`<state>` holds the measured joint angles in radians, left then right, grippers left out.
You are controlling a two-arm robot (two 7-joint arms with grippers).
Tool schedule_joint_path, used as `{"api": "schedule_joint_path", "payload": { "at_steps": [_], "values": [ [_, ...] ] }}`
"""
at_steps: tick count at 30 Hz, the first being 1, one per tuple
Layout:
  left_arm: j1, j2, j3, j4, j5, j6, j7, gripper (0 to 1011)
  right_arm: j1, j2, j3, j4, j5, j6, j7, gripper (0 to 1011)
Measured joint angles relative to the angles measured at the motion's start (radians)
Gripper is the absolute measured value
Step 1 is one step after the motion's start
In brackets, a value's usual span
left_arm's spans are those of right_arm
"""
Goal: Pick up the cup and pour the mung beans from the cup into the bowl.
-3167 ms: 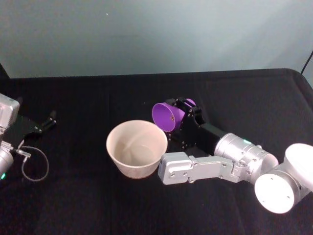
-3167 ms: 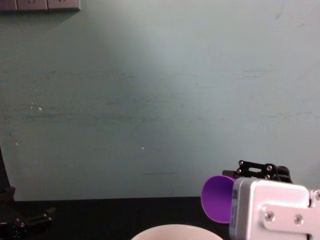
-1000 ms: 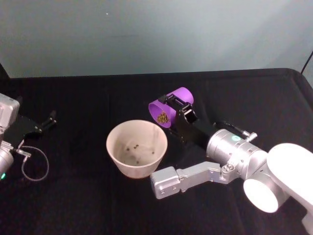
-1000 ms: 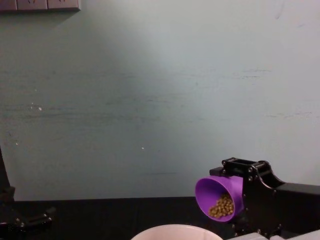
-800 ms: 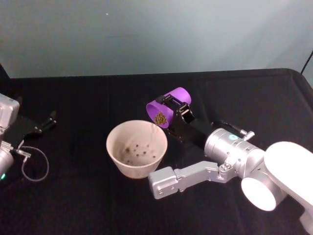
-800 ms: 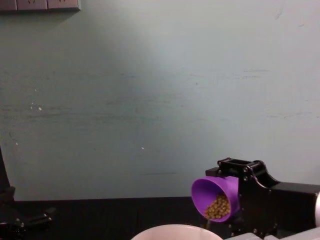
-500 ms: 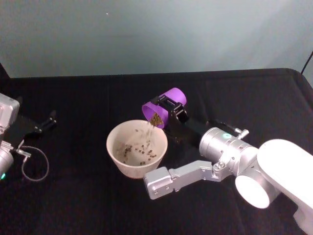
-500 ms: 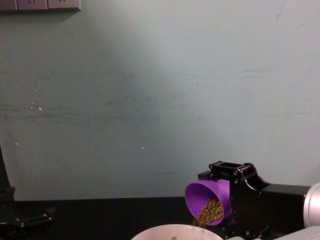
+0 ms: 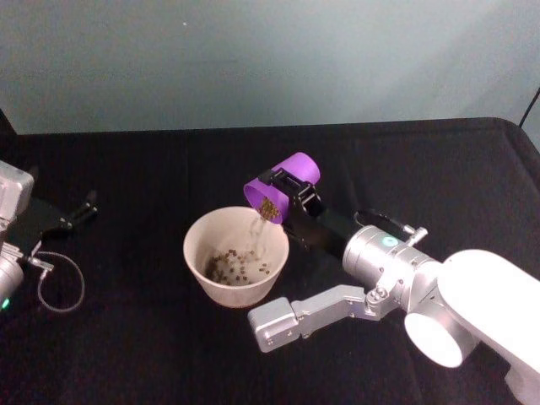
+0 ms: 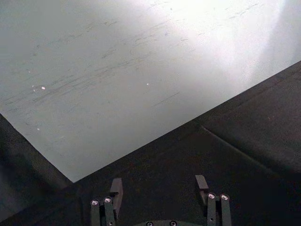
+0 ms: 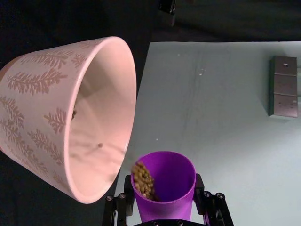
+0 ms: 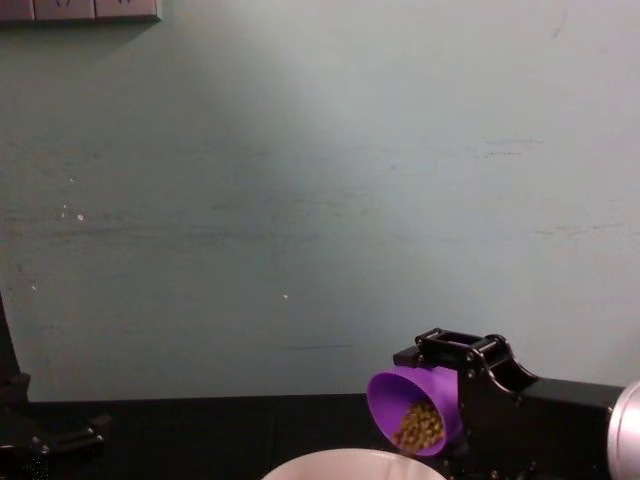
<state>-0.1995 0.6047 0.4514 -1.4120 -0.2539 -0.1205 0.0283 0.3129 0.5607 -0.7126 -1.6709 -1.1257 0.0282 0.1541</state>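
- Now the right gripper (image 9: 288,192) clamps the tipped cup (image 9: 297,167) above the far-right rim of the bowl (image 9: 219,292); mung beans (image 9: 240,268) spill in.
- Meanwhile the left gripper (image 10: 158,186) sits well left, jaws open, empty.

Premises: a robotics test bench in a lab or workshop-type room, not a home or kitchen.

Evidence:
- The tabletop (image 9: 152,363) is draped from edge to edge in plain black cloth.
- A silver-and-white robot arm (image 9: 396,274) reaches across it.
- A loose looped cable (image 9: 81,283) lies at its left side.
- Behind stands a bare wall (image 12: 320,180), painted pale green, scuffed and streaked.
- The wall carries a grey socket plate (image 12: 80,8) high up at the left.
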Motion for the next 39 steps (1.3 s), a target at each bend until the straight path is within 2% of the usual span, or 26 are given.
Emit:
{"api": "schedule_joint_path", "payload": {
  "at_steps": [8,33,36,37,38,39],
  "values": [
    [0.0,0.0,0.0,0.0,0.0,0.0,0.0,1000,-0.002,0.005,-0.011,0.001,-0.033,0.003,-0.032,739],
    [0.0,0.0,0.0,0.0,0.0,0.0,0.0,1000,0.018,0.035,-0.061,0.002,-0.144,0.022,-0.061,739],
    [0.0,0.0,0.0,0.0,0.0,0.0,0.0,1000,0.026,0.043,-0.077,0.004,-0.186,0.03,-0.079,739],
    [0.0,0.0,0.0,0.0,0.0,0.0,0.0,1000,0.031,0.049,-0.089,0.006,-0.219,0.04,-0.093,739],
    [0.0,0.0,0.0,0.0,0.0,0.0,0.0,1000,0.031,0.049,-0.089,0.006,-0.219,0.04,-0.093,739],
    [0.0,0.0,0.0,0.0,0.0,0.0,0.0,1000,0.036,0.053,-0.099,0.006,-0.25,0.049,-0.106,739]
  ]
}}
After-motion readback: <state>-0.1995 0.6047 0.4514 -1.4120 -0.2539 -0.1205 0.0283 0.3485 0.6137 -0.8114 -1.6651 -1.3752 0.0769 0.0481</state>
